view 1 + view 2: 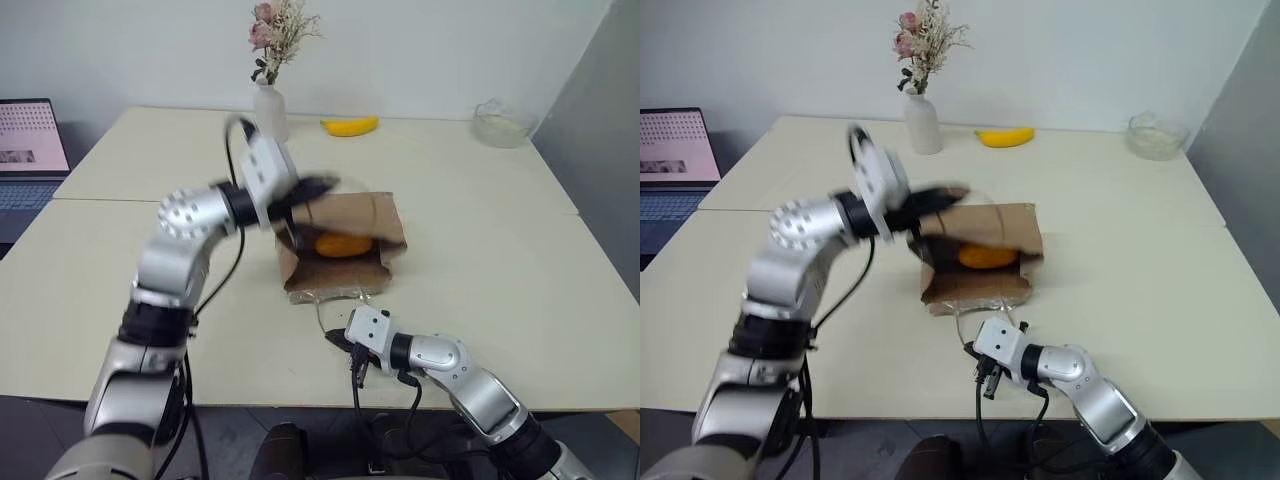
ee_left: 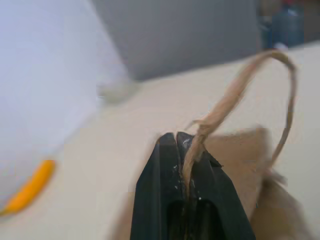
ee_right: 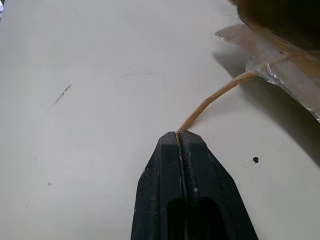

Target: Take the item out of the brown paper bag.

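Taking the brown paper bag (image 1: 345,245) as the reference, the left gripper (image 1: 318,187) hangs just above the bag's far rim, on its left side, and its two black fingers are pressed together on the upper handle (image 2: 235,95), a thin loop of twisted paper that arches away from the tips. The bag lies on the table (image 1: 520,250) on its side with the mouth toward the robot, and the pull on this handle seems to hold the upper wall up like a small roof. Inside the mouth, in the middle of the bag, rests the item (image 1: 344,245), a smooth yellow-orange rounded thing. I judge it light and firm, but its skin looks slippery and its shape could roll, so the best hold is across its short middle, not at the ends. The bag itself is thin, creased and soft; it would slide or collapse if pushed, and the paper handles could tear under a hard pull. Just in front of the bag, on the near side, the right gripper (image 1: 348,345) sits low near the table, its fingers closed tight on the lower handle (image 3: 215,97), which runs taut from the tips back to the bag's near rim. Far behind the bag stand a vase (image 1: 270,112) and a banana (image 1: 350,126).
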